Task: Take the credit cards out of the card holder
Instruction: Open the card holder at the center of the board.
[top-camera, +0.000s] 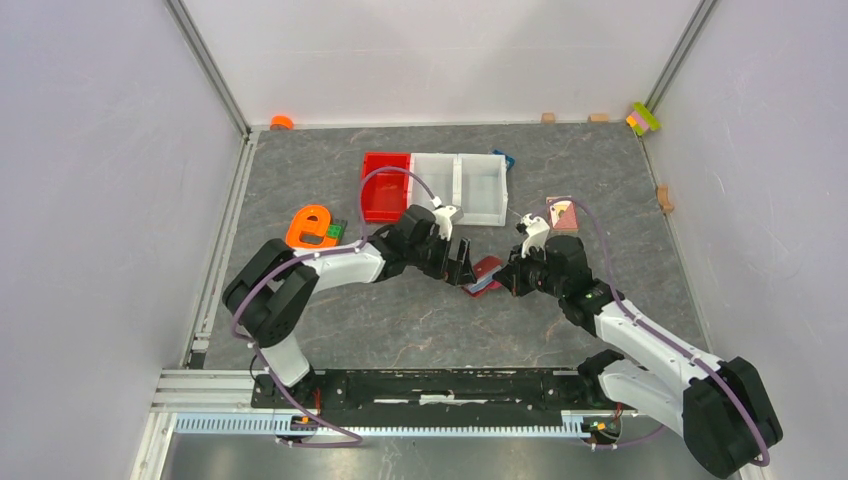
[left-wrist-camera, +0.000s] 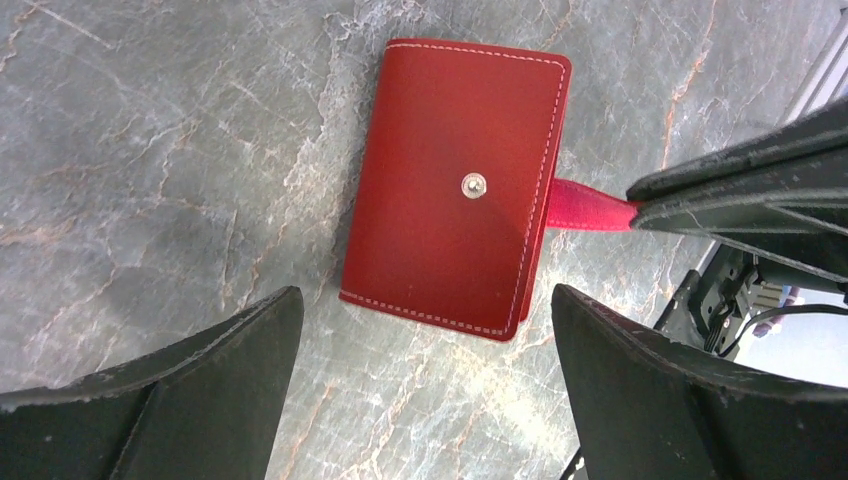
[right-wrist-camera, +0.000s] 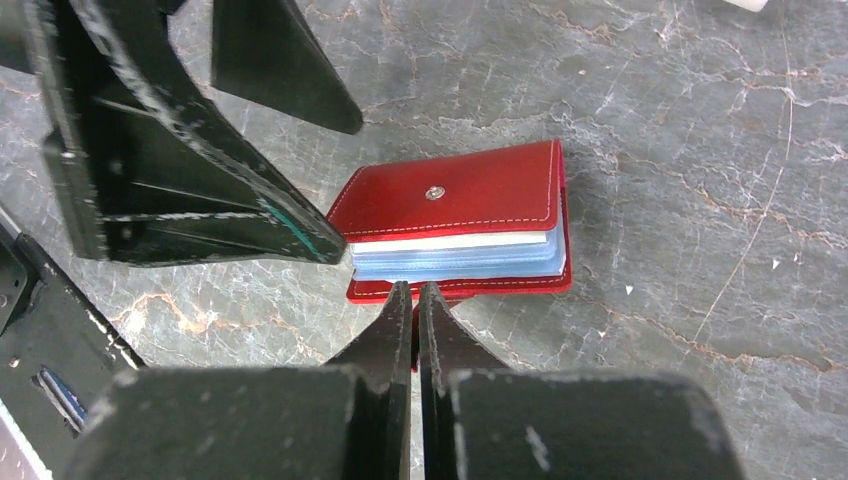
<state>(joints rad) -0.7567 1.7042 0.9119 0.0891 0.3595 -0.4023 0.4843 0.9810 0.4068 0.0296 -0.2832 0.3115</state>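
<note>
The card holder is a dark red wallet held up above the grey table between both arms. In the left wrist view the card holder is seen from its closed side, its snap stud showing. My left gripper is open, its fingers wide apart over the holder's near edge and touching nothing. My right gripper is shut on the holder's red snap tab. The card holder gapes slightly, showing pale blue and white leaf edges. The credit cards are hidden inside. From above, the left gripper and right gripper flank the holder.
A red bin and two white bins stand behind the grippers. An orange object with a green block lies at the left. A pink-and-white card lies at the right. Small blocks line the back wall.
</note>
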